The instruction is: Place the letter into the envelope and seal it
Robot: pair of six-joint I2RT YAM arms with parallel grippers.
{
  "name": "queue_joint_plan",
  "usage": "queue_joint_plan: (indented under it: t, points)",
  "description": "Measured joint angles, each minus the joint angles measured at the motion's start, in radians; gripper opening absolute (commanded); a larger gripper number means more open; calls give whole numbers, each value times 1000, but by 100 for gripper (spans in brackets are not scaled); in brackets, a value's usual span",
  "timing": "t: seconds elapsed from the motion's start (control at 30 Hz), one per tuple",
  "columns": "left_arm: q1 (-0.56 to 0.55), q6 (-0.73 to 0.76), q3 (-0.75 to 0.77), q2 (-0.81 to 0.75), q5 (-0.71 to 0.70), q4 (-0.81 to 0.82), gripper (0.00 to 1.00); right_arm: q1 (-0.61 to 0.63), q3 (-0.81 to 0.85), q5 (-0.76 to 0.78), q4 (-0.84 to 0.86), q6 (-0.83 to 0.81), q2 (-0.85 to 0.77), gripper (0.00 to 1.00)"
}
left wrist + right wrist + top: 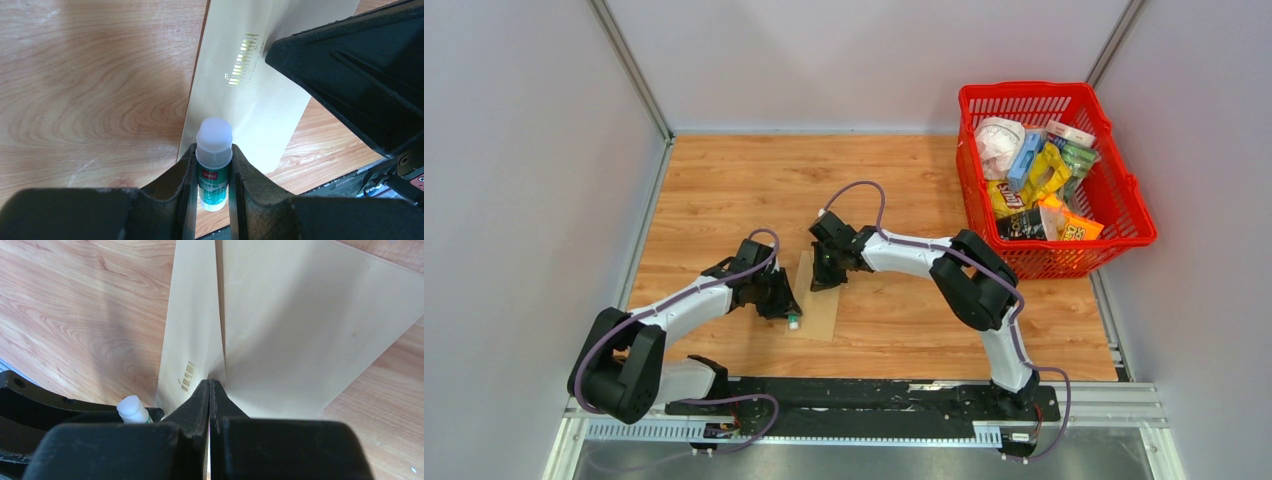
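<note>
1. The envelope [821, 306] lies flat on the wooden table [724, 190], midway between the two arms. Its long axis runs roughly near to far. I cannot tell which end carries the flap.
2. A straight fold line [218, 315] runs lengthwise down the tan paper. It splits off a narrower strip on the side toward the left arm.
3. That strip carries a small gold barcode-like print [189, 376], a column of short bars. No letters or digits can be read on it.
4. The right gripper [210, 385] comes down on the far part of the envelope. Its fingers are pressed together to a hairline, with their tips pinching the paper right at the fold line.
5. The left gripper [214, 152] sits at the envelope's near left corner. Its fingers are set narrow and clamp a glue stick [214, 136].
6. The glue stick points out past the fingertips with its translucent white cap on. The cap is over the envelope's left edge; whether it touches the paper cannot be told.
7. The stick's label is green and white with a small red logo, too small to read.
8. A red plastic basket [1064, 262] stands at the far right of the table, well apart from the envelope. It is filled with snack packets whose printing is too small to read.
</note>
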Motion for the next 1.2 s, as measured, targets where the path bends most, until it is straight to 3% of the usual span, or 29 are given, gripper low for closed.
queue_joint_plan:
  t: [1.2]
  points:
    - [6, 16, 4, -4, -15, -10, 0, 1, 143, 16, -35, 4, 86, 0]
